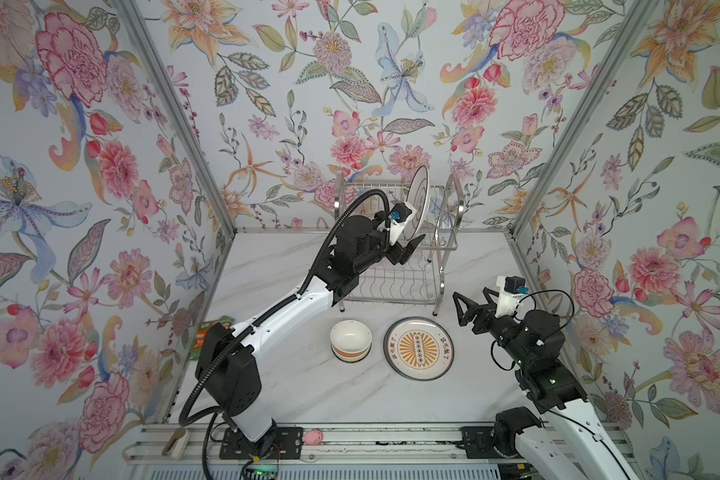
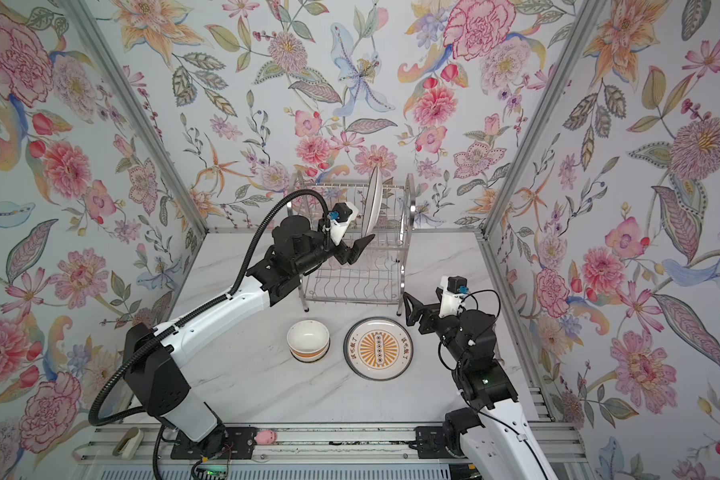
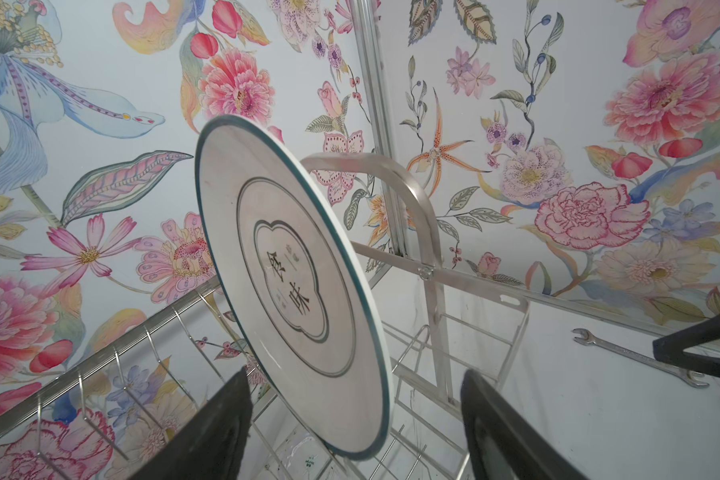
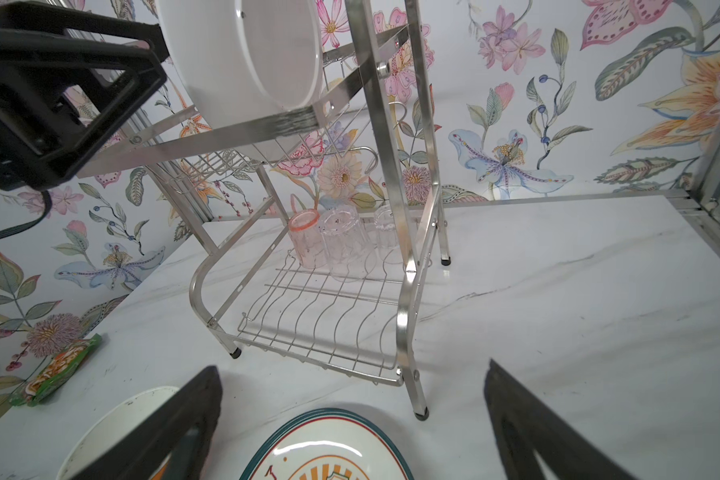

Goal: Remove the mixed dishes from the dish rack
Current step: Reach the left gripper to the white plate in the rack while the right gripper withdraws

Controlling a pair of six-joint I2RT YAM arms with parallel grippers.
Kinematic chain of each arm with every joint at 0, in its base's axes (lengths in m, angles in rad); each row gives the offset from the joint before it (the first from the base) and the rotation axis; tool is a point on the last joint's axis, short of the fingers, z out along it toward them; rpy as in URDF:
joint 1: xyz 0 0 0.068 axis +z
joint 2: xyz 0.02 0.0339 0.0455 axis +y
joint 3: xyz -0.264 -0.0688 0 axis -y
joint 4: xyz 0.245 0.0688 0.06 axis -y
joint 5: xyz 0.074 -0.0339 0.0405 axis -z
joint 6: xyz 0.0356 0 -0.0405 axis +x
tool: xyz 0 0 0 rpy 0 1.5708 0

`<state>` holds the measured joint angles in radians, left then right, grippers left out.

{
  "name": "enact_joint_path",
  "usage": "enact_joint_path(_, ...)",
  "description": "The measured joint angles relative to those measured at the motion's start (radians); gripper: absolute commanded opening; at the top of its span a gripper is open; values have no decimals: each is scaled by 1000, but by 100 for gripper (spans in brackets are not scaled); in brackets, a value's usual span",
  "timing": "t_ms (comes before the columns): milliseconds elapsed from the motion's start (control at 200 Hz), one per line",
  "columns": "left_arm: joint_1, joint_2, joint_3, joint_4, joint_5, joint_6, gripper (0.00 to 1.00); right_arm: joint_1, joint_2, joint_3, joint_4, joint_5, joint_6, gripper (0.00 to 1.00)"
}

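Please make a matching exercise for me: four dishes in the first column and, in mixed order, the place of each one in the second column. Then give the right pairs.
Column A
1. plate with characters
2. sunburst plate
3. cream bowl
4. pink tumbler

Column B
a. lying flat on the table, face up
b. standing on edge in the upper tier of the dish rack
c. on the lower tier of the dish rack
d. standing upright on the table, empty

Pairs: 1-b, 2-a, 3-d, 4-c
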<state>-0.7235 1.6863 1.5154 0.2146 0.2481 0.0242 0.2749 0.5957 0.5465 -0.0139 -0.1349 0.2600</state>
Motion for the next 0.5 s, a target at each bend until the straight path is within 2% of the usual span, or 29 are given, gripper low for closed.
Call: enact_joint_path(501,-13,115,95,75,-80,-85,49,1,5,-14,107,16,-7,99)
